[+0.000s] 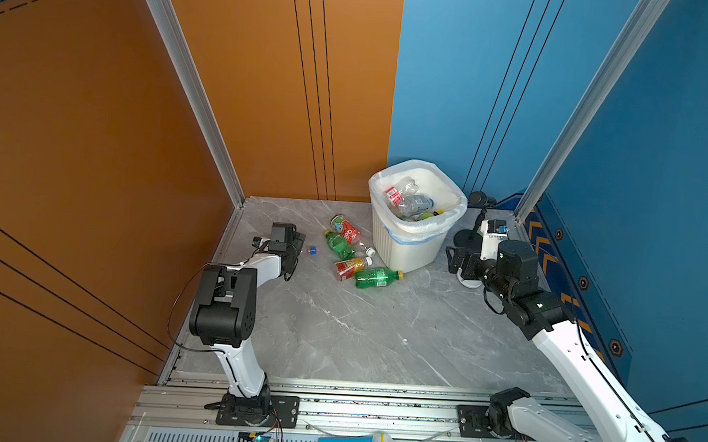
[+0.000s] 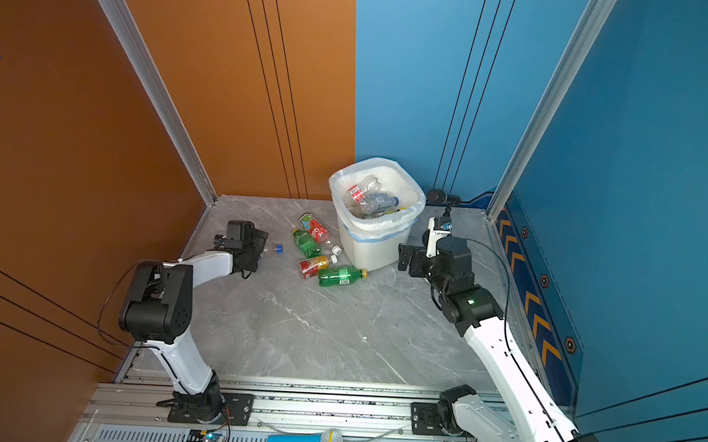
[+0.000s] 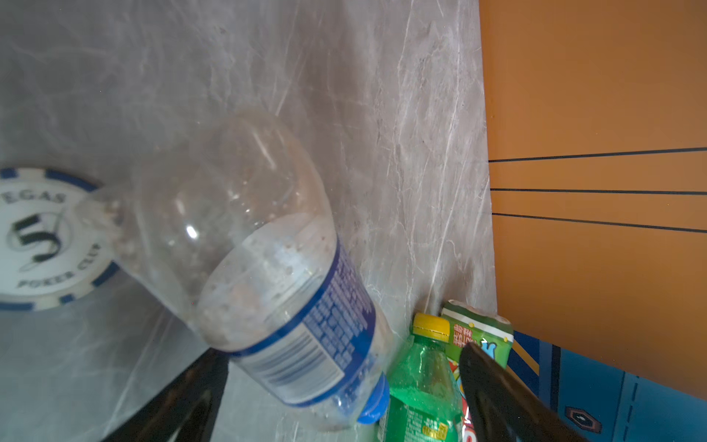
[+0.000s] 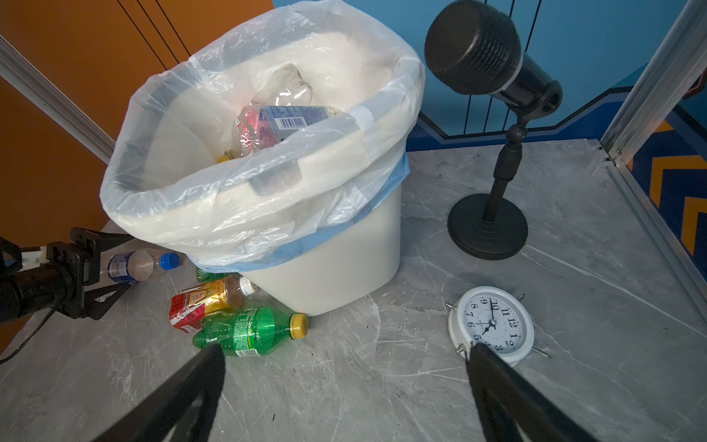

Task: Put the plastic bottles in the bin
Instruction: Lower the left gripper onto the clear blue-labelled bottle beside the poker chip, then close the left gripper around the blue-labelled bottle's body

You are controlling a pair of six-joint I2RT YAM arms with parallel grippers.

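**Bottle lined up between open fingers**

We see the left gripper (image 3: 340, 352) low over the grey, marble-veined tabletop (image 1: 379, 335). Its black fingers (image 3: 493, 382) are spread wide to either side of a clear bottle (image 3: 267, 268), with a gap showing beside one of them. In a top view the bottle lies on its side, long axis running 9 to 3 o'clock, blue cap (image 1: 312, 251) toward 3, in line with the arm's reach. We judge the next move calls for a squeeze across the barrel. With thin clear plastic, misted inside, a slick blue-and-white label and a round body, it could buckle or roll. The bin (image 1: 409, 250), white, ribbed and bag-lined, stands at 2 o'clock of it with several bottles inside; a cluster of other bottles (image 1: 338, 246) lies between. The right gripper (image 4: 346, 349), fingers also wide and empty, hovers at the bin's 4 o'clock, farther off.
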